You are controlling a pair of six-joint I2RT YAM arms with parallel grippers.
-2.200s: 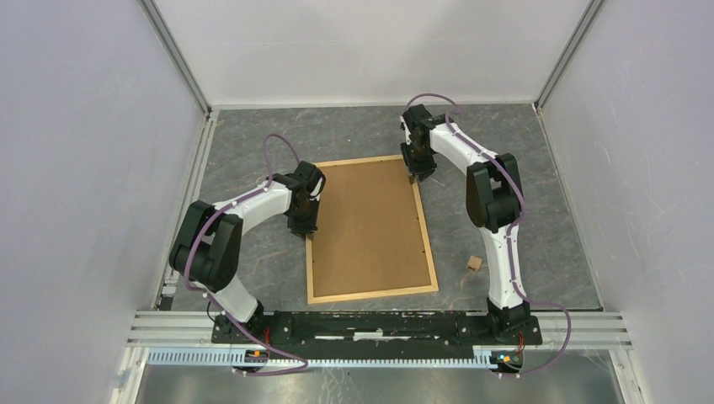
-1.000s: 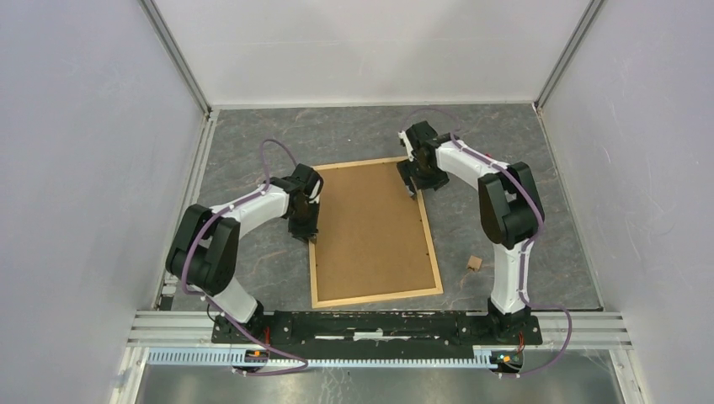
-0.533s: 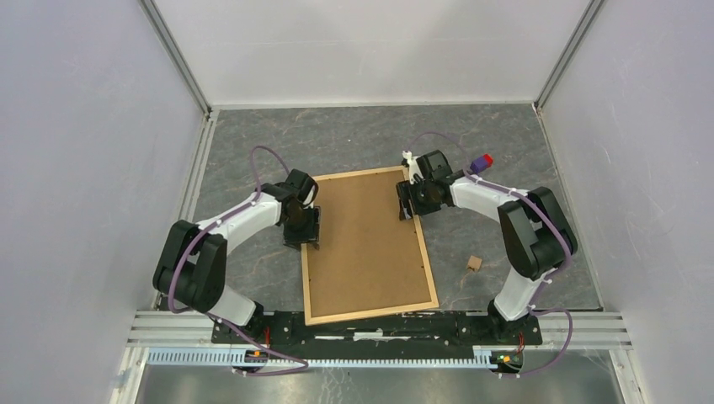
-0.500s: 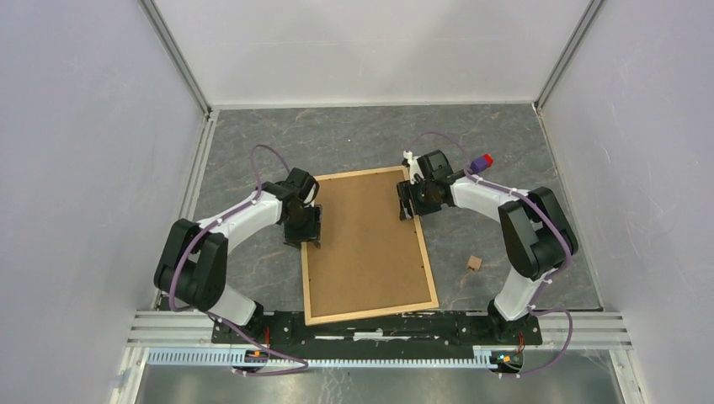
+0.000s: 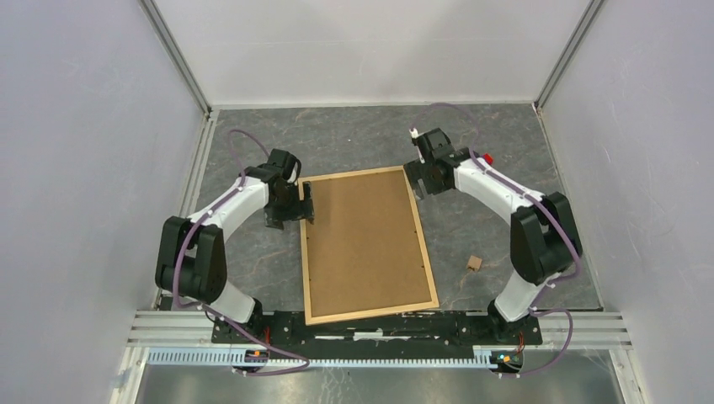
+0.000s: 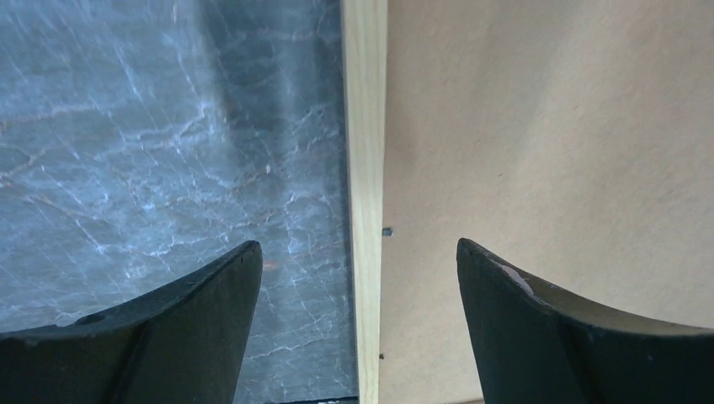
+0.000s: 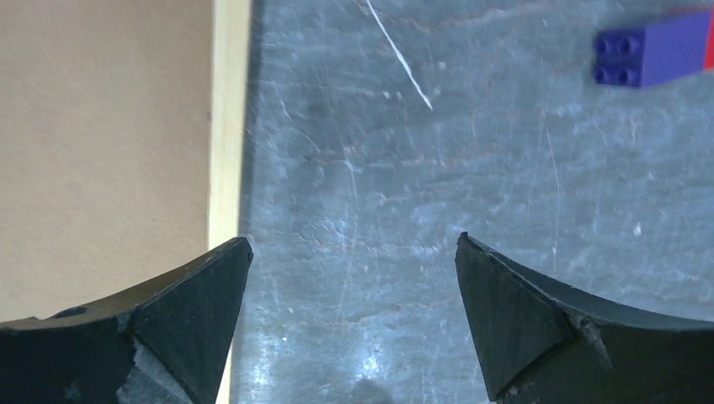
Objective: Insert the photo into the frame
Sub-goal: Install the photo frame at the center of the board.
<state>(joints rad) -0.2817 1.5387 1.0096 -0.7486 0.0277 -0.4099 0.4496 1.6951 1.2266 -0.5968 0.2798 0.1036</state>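
The frame [image 5: 364, 244] lies flat on the grey table with its brown back panel up, and its light wood strip [image 6: 364, 126] runs along the edge. The photo is hidden. My left gripper [image 5: 290, 210] hangs open at the frame's far left corner. In the left wrist view its jaws [image 6: 355, 244] stand wide on either side of the strip, with nothing held. My right gripper [image 5: 425, 179] is open at the far right corner. There the gripper [image 7: 354, 238] is over bare table, just beside the strip [image 7: 227, 126].
A small wooden block [image 5: 474, 263] sits on the table right of the frame. A purple and red toy brick [image 7: 648, 55] lies beyond the right gripper, the same brick [image 5: 487, 157] showing from above. Pale walls and metal rails enclose the table.
Both grippers have opened and let go of the frame's side edges. Earlier they had drawn the frame nearer; it now lies still. Both have moved toward its far corners.
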